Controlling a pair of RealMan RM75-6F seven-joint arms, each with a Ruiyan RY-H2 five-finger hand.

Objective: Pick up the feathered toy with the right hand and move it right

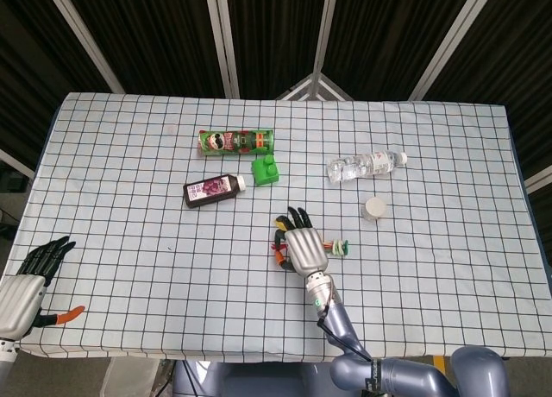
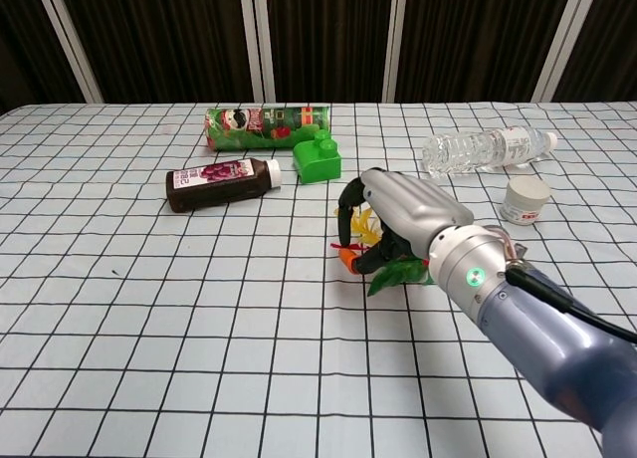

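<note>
The step in hand looks like the grasp itself, and it wants a firm gather: the feathered toy [image 2: 383, 247] is a loose spray of yellow, red, orange and green plumes lying flat on the checked tablecloth [image 1: 129, 181], near mid-table, just in front of the green block [image 2: 317, 159], so the fingers should close around its core rather than pinch stray tips, which would likely slip. The right hand [image 2: 398, 217] lies palm-down over the toy, its dark fingers [image 2: 350, 197] curled onto the plumes on the far-left side — whether they truly grip it I cannot tell, since the toy is not lifted. The forearm reaches in low from the near-right edge. The left hand [image 1: 30, 276] hangs over the table's near-left corner, fingers apart, holding nothing.
</note>
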